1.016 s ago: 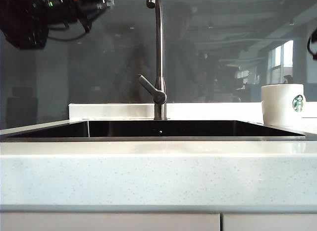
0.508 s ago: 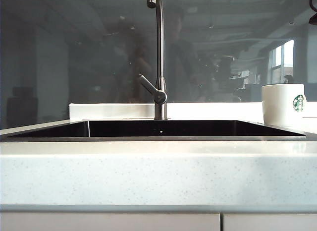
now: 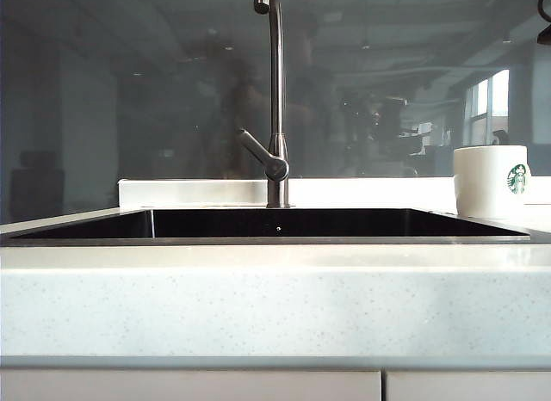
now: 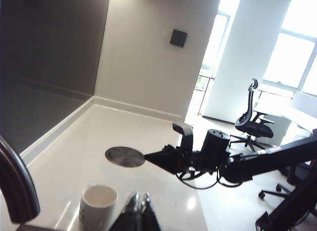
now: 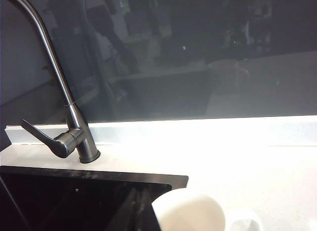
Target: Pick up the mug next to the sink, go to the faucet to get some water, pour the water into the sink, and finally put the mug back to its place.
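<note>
The white Starbucks mug [image 3: 492, 181] stands upright on the speckled countertop [image 3: 258, 289] just right of the sink [image 3: 275, 224], well apart from the faucet [image 3: 275, 100]. The left gripper [image 4: 137, 205] hangs high on the left, fingers pressed together, holding nothing. The right gripper [image 5: 136, 203], likewise closed and empty, hovers well above the mug's rim.

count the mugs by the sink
1. The mug stands on the counter right of the sink, apart from the faucet; both wrist views show the same one. None other visible.
</note>
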